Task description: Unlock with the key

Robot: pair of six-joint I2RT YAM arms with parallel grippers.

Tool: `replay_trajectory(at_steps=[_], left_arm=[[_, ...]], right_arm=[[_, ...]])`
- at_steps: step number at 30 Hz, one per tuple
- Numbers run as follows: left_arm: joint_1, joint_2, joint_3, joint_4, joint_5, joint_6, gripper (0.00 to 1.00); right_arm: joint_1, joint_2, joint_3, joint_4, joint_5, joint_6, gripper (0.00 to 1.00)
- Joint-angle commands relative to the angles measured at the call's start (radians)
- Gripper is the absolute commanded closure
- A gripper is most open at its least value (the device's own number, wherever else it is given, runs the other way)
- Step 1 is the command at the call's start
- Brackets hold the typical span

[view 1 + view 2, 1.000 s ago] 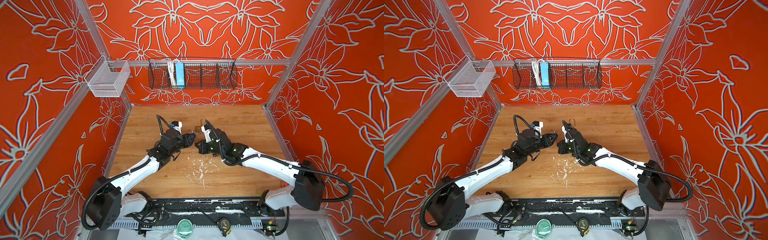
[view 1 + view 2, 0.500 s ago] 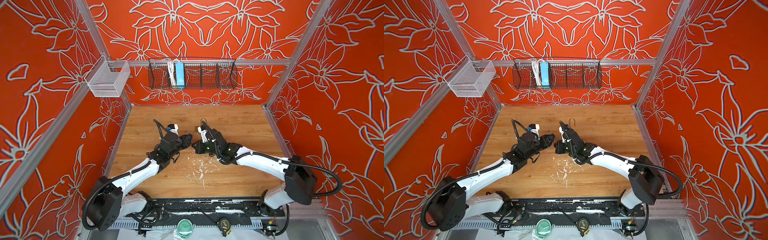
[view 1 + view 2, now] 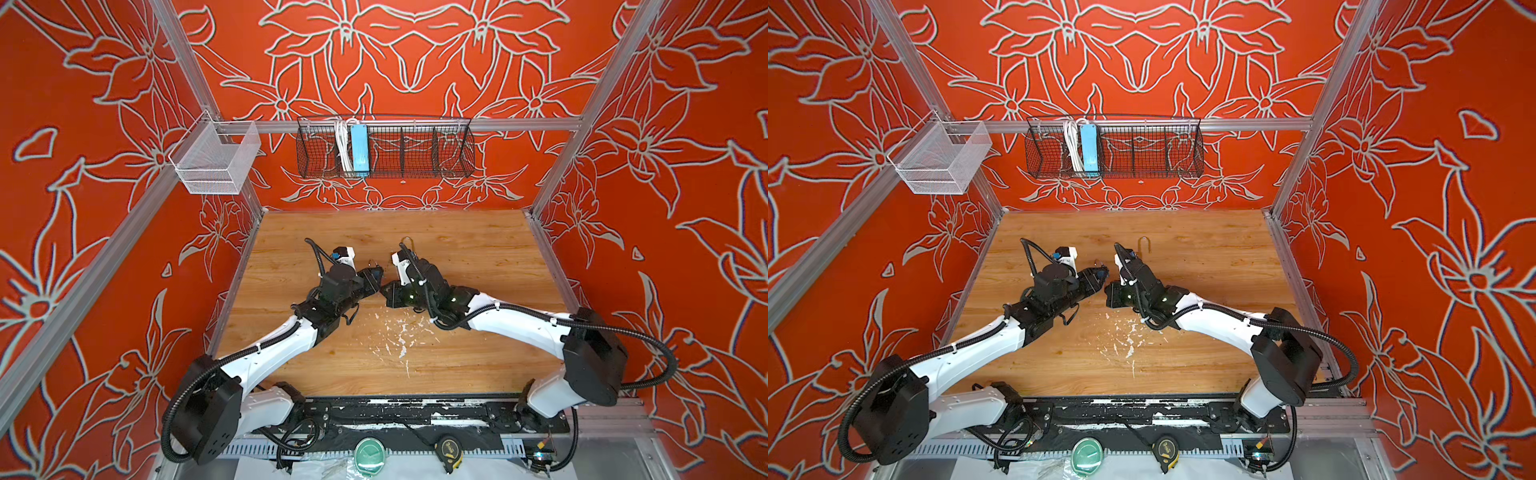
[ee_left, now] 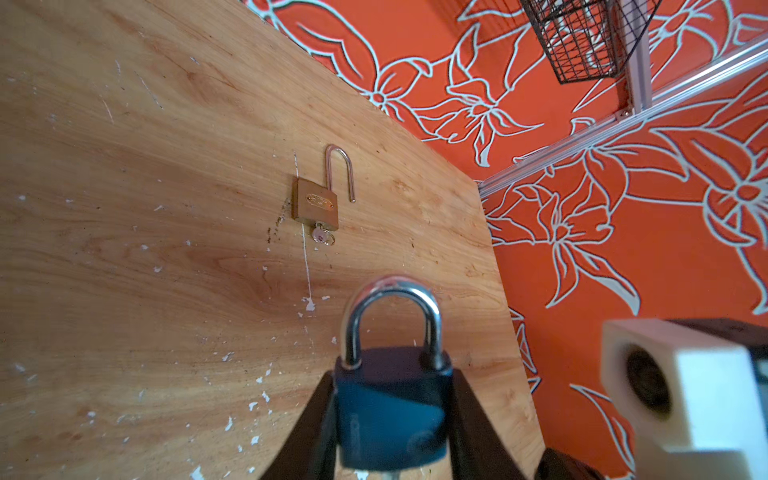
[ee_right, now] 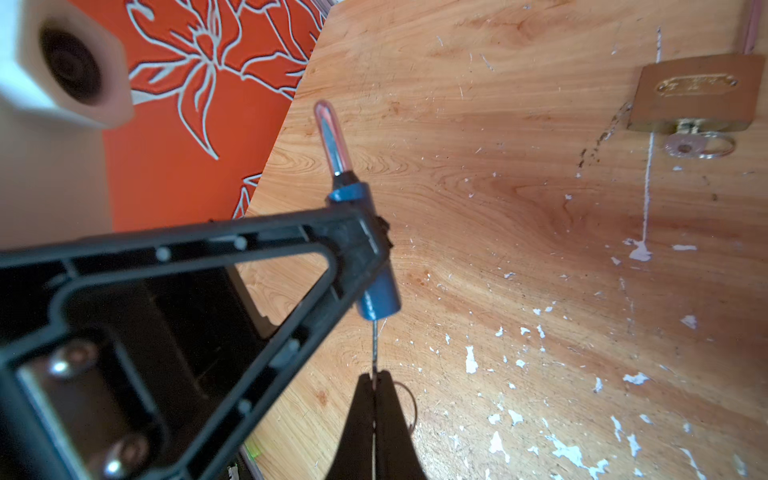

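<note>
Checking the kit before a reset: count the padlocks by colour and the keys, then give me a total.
Blue padlock: 1
Brass padlock: 1
Keys: 2, the inserted key in the brass one and the gripped key in the right gripper
Total: 4

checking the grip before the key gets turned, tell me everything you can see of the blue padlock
The blue padlock has a dark blue, plastic-looking body and a shiny steel shackle with both legs seated, so it looks locked. The left gripper clamps the body's sides, holding it above the wooden table. From its underside a thin key runs to the shut right gripper.
</note>
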Motion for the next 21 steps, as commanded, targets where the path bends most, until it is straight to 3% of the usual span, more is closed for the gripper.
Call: replay_trajectory(at_steps=[1, 21], left_arm=[[-0.037, 0.015, 0.054, -0.176, 0.149, 0.126, 1.00], [-0.036, 0.020, 0.042, -0.174, 0.124, 0.124, 1.00]], right_arm=[[0.009, -0.066, 0.058, 0.137, 0.039, -0.028, 1.00], [0.009, -0.119, 0.008, 0.156, 0.044, -0.021, 1.00]])
